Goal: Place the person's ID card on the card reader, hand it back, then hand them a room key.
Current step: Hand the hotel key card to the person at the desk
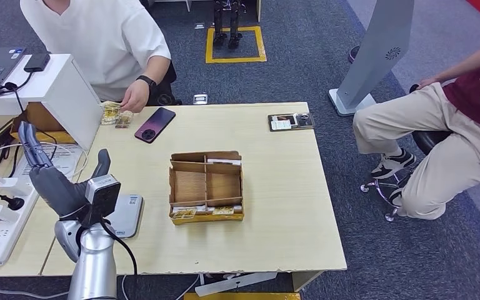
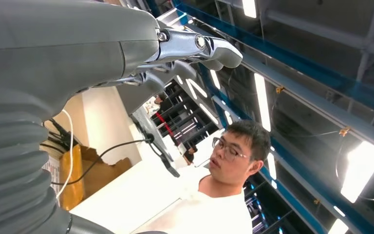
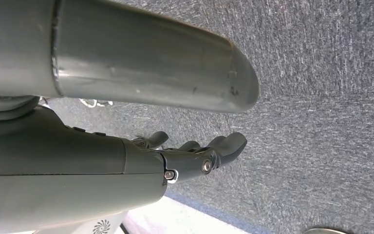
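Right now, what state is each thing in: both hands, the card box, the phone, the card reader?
left hand: raised over the table's left edge, fingers apart, holding nothing
right hand: hanging over the carpet, fingers loosely curved, holding nothing
cardboard box: open-topped, cards along its front compartment
phone: lying flat, purple-pink side up
card reader: flat, no card on it

— Where is the card reader?
— The reader (image 1: 127,217), flat and pale grey, lies just right of the left hand (image 1: 53,184), partly hidden by its wrist.
— And the room keys?
— Yellow key cards (image 1: 187,213) lie flat in a box's (image 1: 206,164) front slots, farther to the hand's right.
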